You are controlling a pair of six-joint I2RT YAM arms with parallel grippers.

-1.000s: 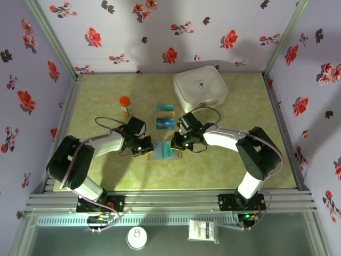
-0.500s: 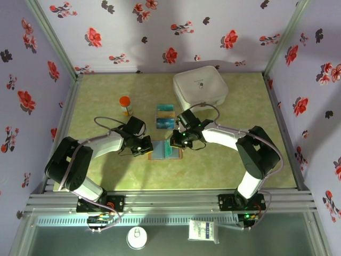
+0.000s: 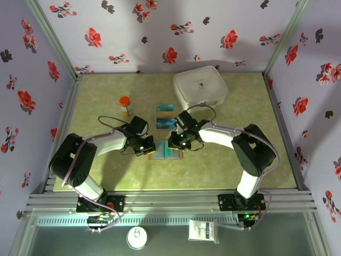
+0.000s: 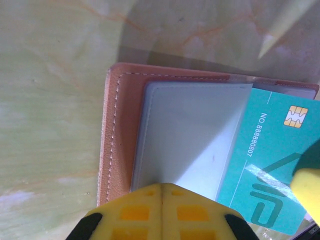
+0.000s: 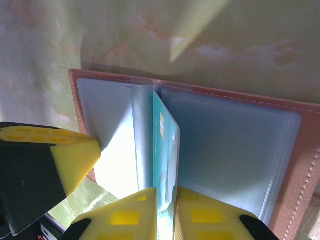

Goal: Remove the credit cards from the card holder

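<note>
**Teal card half out, right jaws on it**

Since a second ago the right gripper (image 3: 175, 143) has edged a little leftward over the card holder (image 3: 166, 153), and the left gripper (image 4: 162, 200) has barely shifted.

The card holder lies open on the worktop (image 3: 106, 170) between the two arms. Three credit cards already lie just beyond it (image 3: 165, 116). A teal card (image 4: 265, 150) sticks out of a blue-grey sleeve, its long axis slanting toward the right arm's side.

In the right wrist view that card stands edge-on, running straight away from the jaws. The right jaws are narrow, with the card's near edge between them but not yet gripped. The left jaws are fully closed on nothing, their tips pressing the left page of the holder flat.

The pull likely has to run along the card's length, away from the sleeve, while the left arm pins the holder.
</note>
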